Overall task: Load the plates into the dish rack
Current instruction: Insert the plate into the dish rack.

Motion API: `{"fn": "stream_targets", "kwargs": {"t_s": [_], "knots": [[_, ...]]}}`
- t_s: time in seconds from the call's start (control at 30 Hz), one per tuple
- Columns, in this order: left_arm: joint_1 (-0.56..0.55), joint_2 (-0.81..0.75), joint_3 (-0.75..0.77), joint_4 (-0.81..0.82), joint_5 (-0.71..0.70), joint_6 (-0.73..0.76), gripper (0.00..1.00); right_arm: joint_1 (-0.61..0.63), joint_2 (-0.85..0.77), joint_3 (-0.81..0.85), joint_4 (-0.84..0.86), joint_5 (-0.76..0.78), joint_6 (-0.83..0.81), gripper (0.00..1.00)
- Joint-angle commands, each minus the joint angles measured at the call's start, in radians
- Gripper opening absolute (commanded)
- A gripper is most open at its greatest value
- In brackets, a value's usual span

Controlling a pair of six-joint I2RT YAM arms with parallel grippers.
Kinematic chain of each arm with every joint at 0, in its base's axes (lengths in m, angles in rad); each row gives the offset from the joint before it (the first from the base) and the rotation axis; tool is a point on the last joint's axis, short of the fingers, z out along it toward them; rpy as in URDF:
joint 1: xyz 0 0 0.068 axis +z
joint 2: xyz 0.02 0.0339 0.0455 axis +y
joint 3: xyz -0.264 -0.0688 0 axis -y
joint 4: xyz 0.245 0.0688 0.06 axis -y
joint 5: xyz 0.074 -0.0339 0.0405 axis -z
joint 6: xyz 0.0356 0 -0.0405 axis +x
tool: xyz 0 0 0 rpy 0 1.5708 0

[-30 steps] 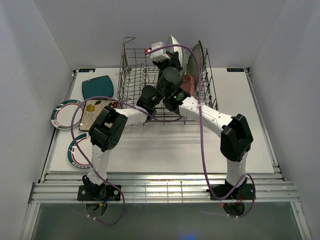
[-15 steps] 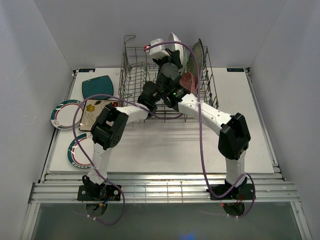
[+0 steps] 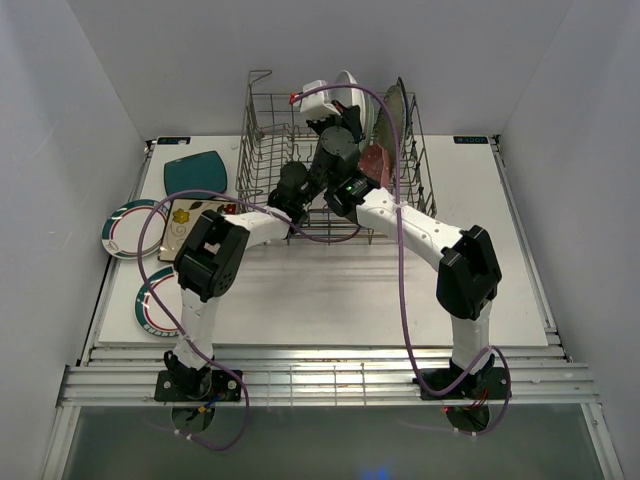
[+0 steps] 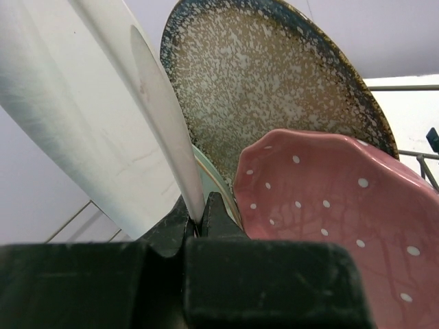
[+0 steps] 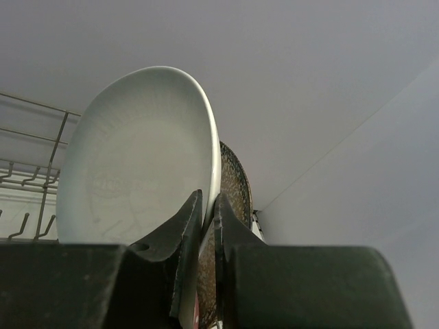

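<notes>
Upright plates (image 3: 393, 115) in dish rack (image 3: 260, 160)

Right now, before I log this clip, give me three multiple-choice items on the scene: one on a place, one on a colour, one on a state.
1. Where is the teal square plate relative to the dish rack?
A) inside it
B) on the table, left of it
C) on the table, right of it

2. What colour is the dotted plate in the rack?
A) pink
B) yellow
C) black

3. How is the left gripper?
A) open over the table
B) shut on the dotted plate
C) shut on the rim of the big white plate

Answers:
1 B: the top view shows it lying flat to the left of the rack.
2 A: the left wrist view shows pink with white dots.
3 C: the left wrist view shows its jaws pinching the white rim.
</notes>
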Motion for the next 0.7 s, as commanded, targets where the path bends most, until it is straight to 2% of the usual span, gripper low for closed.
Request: {"fn": "stream_targets", "kwargs": {"t_s": [0.0,0.3,0.67], "knots": [[-0.014,-0.143,0.034,-0.016,0.106,0.097,0.00,0.104,-0.023,0.019,-0.023,-0.129,0.023,0.08],[-0.015,-0.175,0.054,-0.039,0.113,0.045,0.00,0.107,-0.040,0.032,-0.038,-0.117,0.012,0.08],[-0.052,-0.223,0.029,-0.053,0.080,-0.051,0.00,0.146,-0.059,-0.004,0.031,-0.057,-0.095,0.08]]}}
